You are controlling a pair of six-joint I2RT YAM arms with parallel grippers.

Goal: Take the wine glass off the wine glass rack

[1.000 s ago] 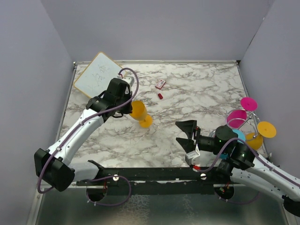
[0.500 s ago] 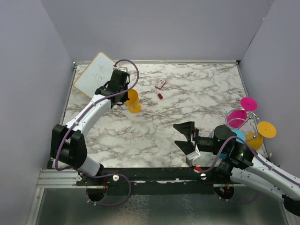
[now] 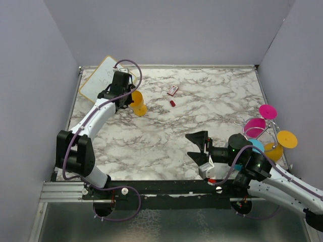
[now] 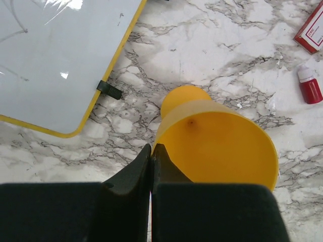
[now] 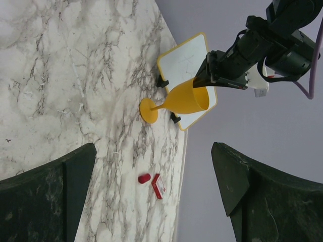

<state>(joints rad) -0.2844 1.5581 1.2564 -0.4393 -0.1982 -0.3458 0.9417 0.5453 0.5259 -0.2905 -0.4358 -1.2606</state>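
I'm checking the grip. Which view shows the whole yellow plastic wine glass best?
Right wrist: the yellow plastic wine glass shows side-on, foot, stem and bowl, with the left gripper at its rim. Left wrist sees mainly the bowl; top shows it small.

A: Your top camera looks steeply down from the near edge over the whole marble table.
B: And your wrist views?
A: Left sits close above the yellow wine glass. Right sees it from afar, rolled sideways. All three share it.

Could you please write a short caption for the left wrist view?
Left gripper pinching the rim of a yellow wine glass above the marble table, whiteboard alongside.
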